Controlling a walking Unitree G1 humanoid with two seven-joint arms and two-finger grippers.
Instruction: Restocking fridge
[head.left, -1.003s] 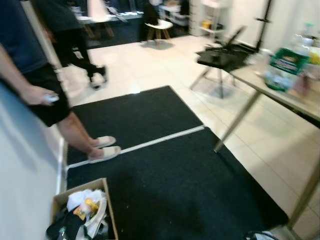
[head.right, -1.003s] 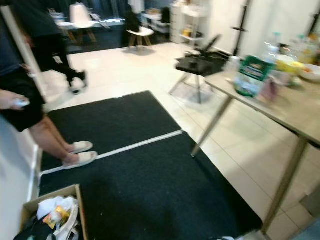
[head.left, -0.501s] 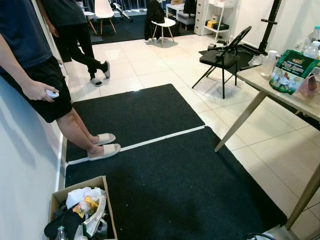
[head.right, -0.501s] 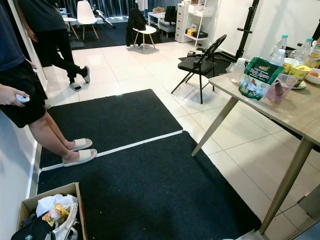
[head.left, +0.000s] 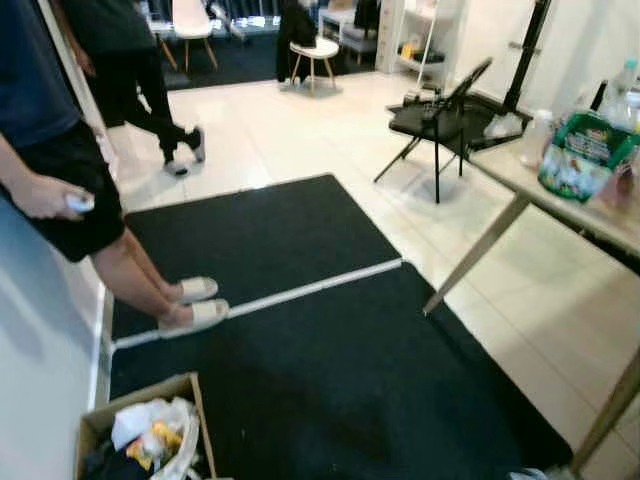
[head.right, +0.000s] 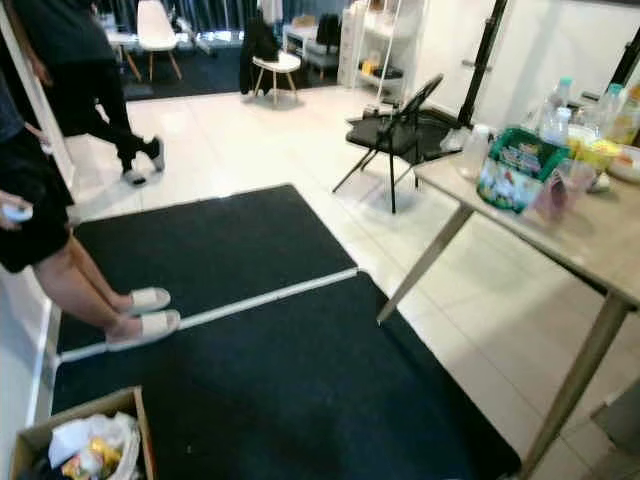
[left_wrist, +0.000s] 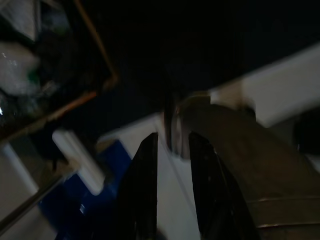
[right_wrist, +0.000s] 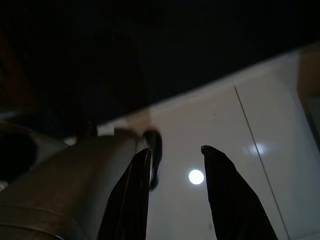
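Observation:
A wooden table (head.right: 590, 235) stands at the right with groceries on it: a green bag (head.right: 512, 168), clear bottles (head.right: 555, 112) and a bowl at the far edge. No fridge can be made out. My left gripper (left_wrist: 171, 137) hangs over the dark mat beside the cardboard box (left_wrist: 50, 60), its fingers a little apart with nothing between them. My right gripper (right_wrist: 175, 149) hangs over white floor tiles at the mat's edge, open and holding nothing.
A black mat (head.left: 330, 370) with a white strip (head.left: 300, 293) covers the floor ahead. A cardboard box of rubbish (head.left: 130, 440) sits at the near left. A person (head.left: 50, 150) leans on the left wall; another person (head.left: 130, 60) stands behind. A folding chair (head.right: 392, 130) stands past the table.
The head view has shifted slightly and is blurred, so the camera is moving. The person at the back has not moved from the spot. Both arms still hang low.

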